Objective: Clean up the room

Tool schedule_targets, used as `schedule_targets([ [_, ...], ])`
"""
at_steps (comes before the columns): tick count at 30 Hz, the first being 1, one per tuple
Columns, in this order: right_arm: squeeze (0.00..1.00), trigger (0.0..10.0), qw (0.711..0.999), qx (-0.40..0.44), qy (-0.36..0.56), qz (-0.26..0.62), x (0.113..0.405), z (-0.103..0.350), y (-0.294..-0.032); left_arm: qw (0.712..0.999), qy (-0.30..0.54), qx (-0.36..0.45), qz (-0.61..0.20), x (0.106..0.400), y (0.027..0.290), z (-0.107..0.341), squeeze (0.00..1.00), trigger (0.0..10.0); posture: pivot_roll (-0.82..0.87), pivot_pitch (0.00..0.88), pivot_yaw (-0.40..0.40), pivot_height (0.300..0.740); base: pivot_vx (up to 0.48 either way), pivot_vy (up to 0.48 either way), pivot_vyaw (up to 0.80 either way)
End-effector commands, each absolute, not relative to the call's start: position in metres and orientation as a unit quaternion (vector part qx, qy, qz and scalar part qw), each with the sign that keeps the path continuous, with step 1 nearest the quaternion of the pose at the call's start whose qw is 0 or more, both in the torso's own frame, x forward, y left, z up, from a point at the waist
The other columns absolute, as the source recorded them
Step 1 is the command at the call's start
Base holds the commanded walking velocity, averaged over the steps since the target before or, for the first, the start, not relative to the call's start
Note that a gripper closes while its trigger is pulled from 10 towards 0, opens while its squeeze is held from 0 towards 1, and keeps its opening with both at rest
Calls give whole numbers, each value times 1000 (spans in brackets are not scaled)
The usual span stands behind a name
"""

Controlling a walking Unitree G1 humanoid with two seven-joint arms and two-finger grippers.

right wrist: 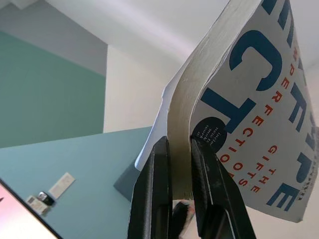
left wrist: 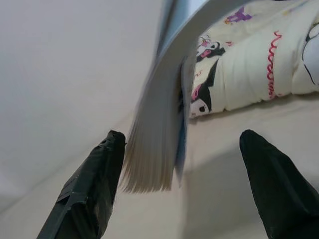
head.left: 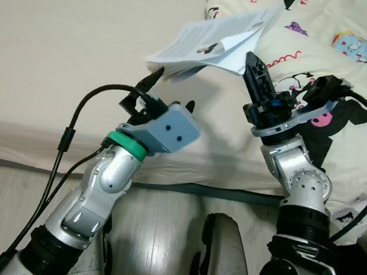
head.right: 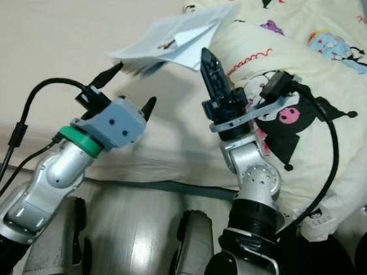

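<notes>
A white paperback book hangs in the air above the bed, its pages splayed. My right gripper is shut on its lower corner; in the right wrist view both fingers pinch the page block beside the blue-lettered cover. My left gripper stands open just below the book's left edge. The left wrist view has the page edges hanging between the two spread fingers, nearer one of them and not gripped.
The bed's beige sheet stretches ahead and to the left. A cream cartoon-print blanket is bunched at the right. The bed's front edge meets wooden floor, where my legs stand. Black cables trail from both wrists.
</notes>
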State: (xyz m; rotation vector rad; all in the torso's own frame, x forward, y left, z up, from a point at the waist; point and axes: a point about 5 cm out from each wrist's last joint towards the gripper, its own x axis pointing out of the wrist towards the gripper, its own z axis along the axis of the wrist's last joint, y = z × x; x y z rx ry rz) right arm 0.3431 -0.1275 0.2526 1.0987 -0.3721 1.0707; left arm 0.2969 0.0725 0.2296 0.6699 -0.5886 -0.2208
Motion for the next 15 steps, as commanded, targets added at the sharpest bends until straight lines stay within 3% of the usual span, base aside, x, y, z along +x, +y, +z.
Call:
schedule_targets([
  [1, 0, 0, 696, 495, -176, 490, 338, 256, -128, 893, -287, 329, -107, 296, 69, 226, 1000, 10000, -13, 138, -38, 567, 0, 0, 0],
  [4, 0, 0, 688, 500, -166, 499, 334, 256, -119, 911, -271, 299, -91, 304, 65, 225, 1000, 10000, -18, 138, -45, 567, 0, 0, 0],
  [5, 0, 0, 685, 503, -161, 502, 332, 256, -116, 922, -258, 276, -84, 309, 65, 225, 90, 10000, -20, 138, -46, 567, 0, 0, 0],
  [6, 0, 0, 682, 505, -157, 506, 330, 255, -112, 930, -251, 259, -70, 315, 66, 227, 0, 10000, -23, 139, -47, 567, 0, 0, 0],
  [10, 0, 0, 682, 505, -157, 506, 330, 255, -112, 930, -251, 259, -70, 315, 66, 227, 0, 10000, -23, 139, -47, 567, 0, 0, 0],
  [15, 0, 0, 673, 517, -143, 509, 321, 252, -102, 924, -277, 265, -7, 330, 76, 242, 0, 10000, -27, 136, -48, 567, 0, 0, 0],
])
